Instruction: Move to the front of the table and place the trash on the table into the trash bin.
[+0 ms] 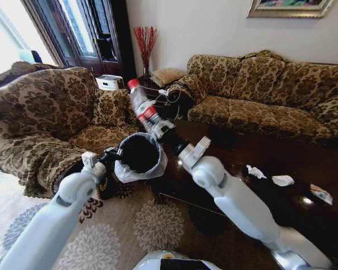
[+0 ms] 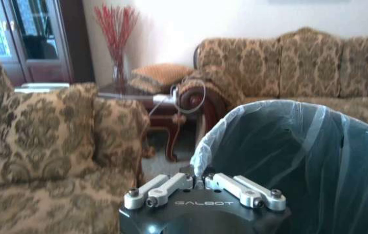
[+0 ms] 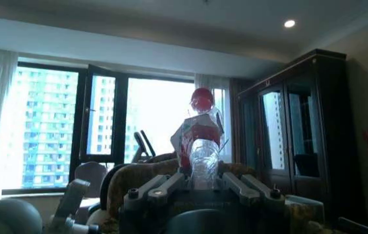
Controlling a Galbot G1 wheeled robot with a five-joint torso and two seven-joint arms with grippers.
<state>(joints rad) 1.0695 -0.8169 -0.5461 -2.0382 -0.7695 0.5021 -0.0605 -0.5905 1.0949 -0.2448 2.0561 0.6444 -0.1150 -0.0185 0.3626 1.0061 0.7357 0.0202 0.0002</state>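
Table [image 1: 304,169] holds 2 tissues [image 1: 269,176]; right gripper [image 1: 158,127] grips 1 bottle [image 1: 141,104].

The dark glossy table [image 1: 259,185] stretches across the right of the scene. On its right part lie two crumpled white tissues [image 1: 256,171] [image 1: 282,180] near each other, and farther right a colourful wrapper [image 1: 321,194].
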